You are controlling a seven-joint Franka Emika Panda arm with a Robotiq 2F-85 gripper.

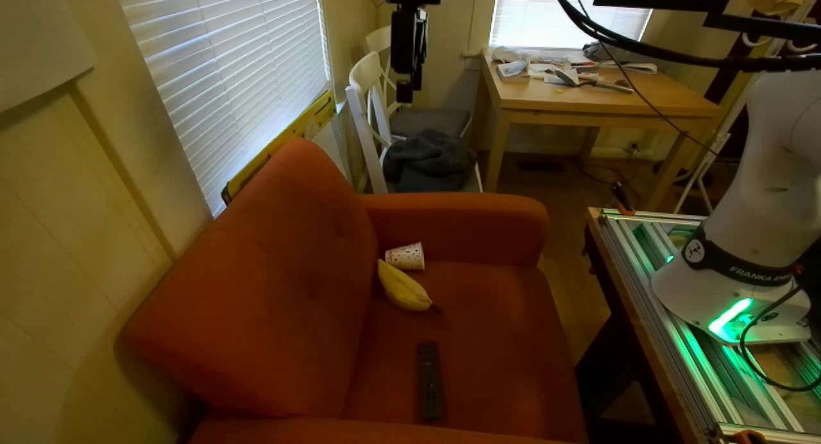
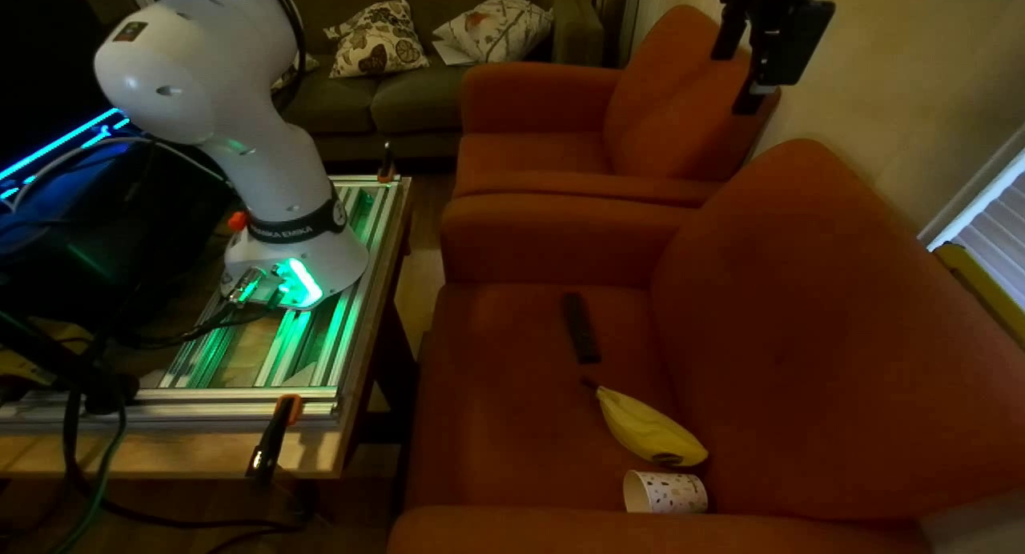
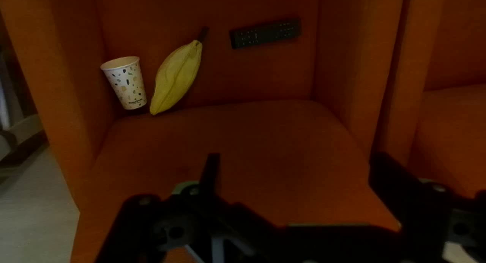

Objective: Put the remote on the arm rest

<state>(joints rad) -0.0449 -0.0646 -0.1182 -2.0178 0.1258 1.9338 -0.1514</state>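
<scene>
A living room (sofa (image 2: 440,94), armchairs (image 2: 737,314)).

In an exterior view, cushions (image 2: 381,42) are seen at top, a banana (image 2: 647,428) and speckled cup (image 2: 677,494) at lower right.

The white Franka Panda arm (image 2: 208,82) stands at the upper left of the frame in an exterior view. It leans to the left and is so tall that the top edge cuts it off. Its round base (image 2: 332,258) has a green light (image 2: 304,282). In the wrist view, the black Robotiq gripper (image 3: 297,160) is at the bottom, its two fingers (image 3: 210,175) spread wide apart. In both exterior views, it hangs near the top, fingers pointing down.
</scene>
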